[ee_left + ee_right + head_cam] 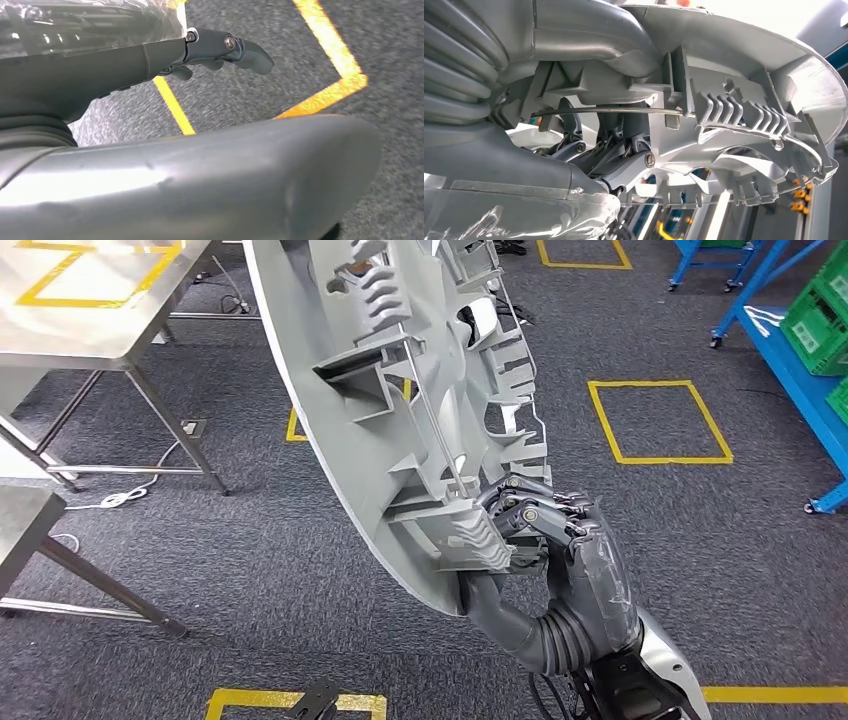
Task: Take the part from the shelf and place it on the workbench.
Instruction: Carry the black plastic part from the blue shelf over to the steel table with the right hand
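Grey carpet (250, 540) with yellow floor marks lies below; a steel surface (80, 320) stands at left. Right robot hand (560, 540) grasps the part (350, 440) by a rib, aloft. Left robot hand (220, 47) hangs loose, holding nothing. Part looks light, stiff, thin-ribbed and likely brittle.

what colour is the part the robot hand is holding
Light grey part, best in the head view.

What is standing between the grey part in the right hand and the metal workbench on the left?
Nothing visible. The right hand holds the part above open carpet, and the workbench stands to the left with only bare floor between them.
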`<state>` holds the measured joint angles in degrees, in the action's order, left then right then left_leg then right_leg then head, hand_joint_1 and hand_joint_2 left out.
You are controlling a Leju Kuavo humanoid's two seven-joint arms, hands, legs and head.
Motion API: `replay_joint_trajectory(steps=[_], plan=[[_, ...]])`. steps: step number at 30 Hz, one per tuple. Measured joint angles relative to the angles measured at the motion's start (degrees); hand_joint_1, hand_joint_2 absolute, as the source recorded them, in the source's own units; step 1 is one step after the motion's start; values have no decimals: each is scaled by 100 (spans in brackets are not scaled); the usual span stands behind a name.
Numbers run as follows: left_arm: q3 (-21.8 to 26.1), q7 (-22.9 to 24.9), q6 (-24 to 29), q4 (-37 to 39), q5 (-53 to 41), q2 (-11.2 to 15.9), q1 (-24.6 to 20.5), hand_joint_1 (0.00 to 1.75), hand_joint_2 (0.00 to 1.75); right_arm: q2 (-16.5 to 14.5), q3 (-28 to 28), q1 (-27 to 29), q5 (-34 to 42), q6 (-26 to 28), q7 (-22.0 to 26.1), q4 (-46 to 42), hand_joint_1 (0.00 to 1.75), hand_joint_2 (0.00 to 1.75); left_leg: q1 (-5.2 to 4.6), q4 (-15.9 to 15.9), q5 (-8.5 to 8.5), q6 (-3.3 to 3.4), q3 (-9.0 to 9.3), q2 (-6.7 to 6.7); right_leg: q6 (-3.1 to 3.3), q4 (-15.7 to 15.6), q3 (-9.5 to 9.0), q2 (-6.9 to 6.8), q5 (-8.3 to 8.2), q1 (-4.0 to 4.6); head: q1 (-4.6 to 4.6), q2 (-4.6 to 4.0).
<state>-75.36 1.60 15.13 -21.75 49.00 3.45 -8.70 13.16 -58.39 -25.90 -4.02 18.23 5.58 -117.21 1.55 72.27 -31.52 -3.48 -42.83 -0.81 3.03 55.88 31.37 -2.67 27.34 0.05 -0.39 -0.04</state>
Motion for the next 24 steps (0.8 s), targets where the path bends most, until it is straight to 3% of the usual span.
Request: replay_joint_trajectory(steps=[1, 4, 6, 8, 10, 12, 14, 15, 16, 17, 19, 20, 21, 24], plan=[[0, 0, -2, 5, 0, 3, 6, 0, 175, 0, -1, 1, -2, 1, 0, 2, 175, 175, 39, -42, 85, -53, 17, 20, -39, 30, -7, -60, 32, -29, -1, 0], [0, -4, -8, 15, -3, -1, 12, 0, 175, 0, -1, 5, 3, 15, 15, 4, 175, 175, 129, -938, 517, -207, 484, 122, -207, 214, 5, -191, 184, -110, -21, 0], [1, -8, -13, 21, -9, -9, 18, 0, 175, -2, 2, 3, 36, 26, 51, 3, 175, 175, 120, -1196, 551, -107, 623, 130, -302, 329, 49, -227, 255, -111, -29, 0], [2, -8, -14, 33, -14, -4, 38, 0, 175, -3, 4, 7, 91, 29, 81, 3, 175, 175, 88, -1164, 536, 88, 595, 86, -360, 340, 69, -225, 251, -118, -6, 0], [3, -9, -15, 42, -14, 2, 50, 0, 175, -2, 7, 12, 131, 29, 89, 3, 175, 175, 71, -1166, 533, 201, 589, 64, -392, 425, 107, -114, 345, -154, 23, 0], [4, -11, -17, 46, -16, 4, 44, 0, 175, -2, 10, 19, 152, 27, 91, 3, 175, 175, 50, -1175, 531, 286, 590, 30, -377, 936, 349, 99, 651, -162, 64, 0], [4, -11, -20, 48, -17, 4, 37, 0, 175, 0, 9, 38, 165, 26, 91, 4, 175, 175, -1, -1175, 530, 334, 583, -13, -319, 1726, 763, 211, 962, -128, 98, 0], [3, -12, -21, 50, -17, 4, 38, 0, 175, 1, 9, 47, 169, 26, 91, 5, 175, 175, -32, -1175, 529, 352, 583, -40, -275, 1977, 914, 224, 1001, -100, 107, 0], [3, -13, -23, 52, -18, 4, 39, 0, 175, 2, 9, 54, 173, 26, 91, 5, 175, 175, -62, -1175, 529, 367, 587, -68, -218, 2019, 968, 233, 927, -63, 109, 0], [3, -13, -25, 54, -19, 4, 39, 0, 175, 3, 9, 57, 177, 26, 91, 5, 175, 175, -86, -1175, 529, 378, 596, -97, -154, 1836, 909, 247, 753, -17, 108, 0], [4, -14, -36, 57, -24, -4, 34, 0, 175, 4, 11, 55, 177, 26, 92, 3, 175, 175, -110, -1178, 533, 386, 613, -148, -9, 1080, 576, 312, 333, 92, 105, 0], [4, -14, -44, 57, -27, -11, 29, 0, 175, 4, 11, 50, 177, 26, 94, 1, 175, 175, -111, -1180, 540, 381, 608, -168, 46, 744, 429, 342, 206, 134, 105, 0], [4, -14, -51, 57, -30, -16, 25, 0, 175, 3, 12, 47, 177, 26, 96, 0, 175, 175, -112, -1179, 539, 382, 594, -181, 60, 517, 338, 367, 142, 163, 103, 0], [3, -15, -61, 60, -34, -20, 39, 0, 175, 3, 12, 49, 177, 26, 102, -1, 175, 175, -109, -1183, 538, 418, 568, -193, -61, 365, 300, 376, 130, 173, 102, 0]])
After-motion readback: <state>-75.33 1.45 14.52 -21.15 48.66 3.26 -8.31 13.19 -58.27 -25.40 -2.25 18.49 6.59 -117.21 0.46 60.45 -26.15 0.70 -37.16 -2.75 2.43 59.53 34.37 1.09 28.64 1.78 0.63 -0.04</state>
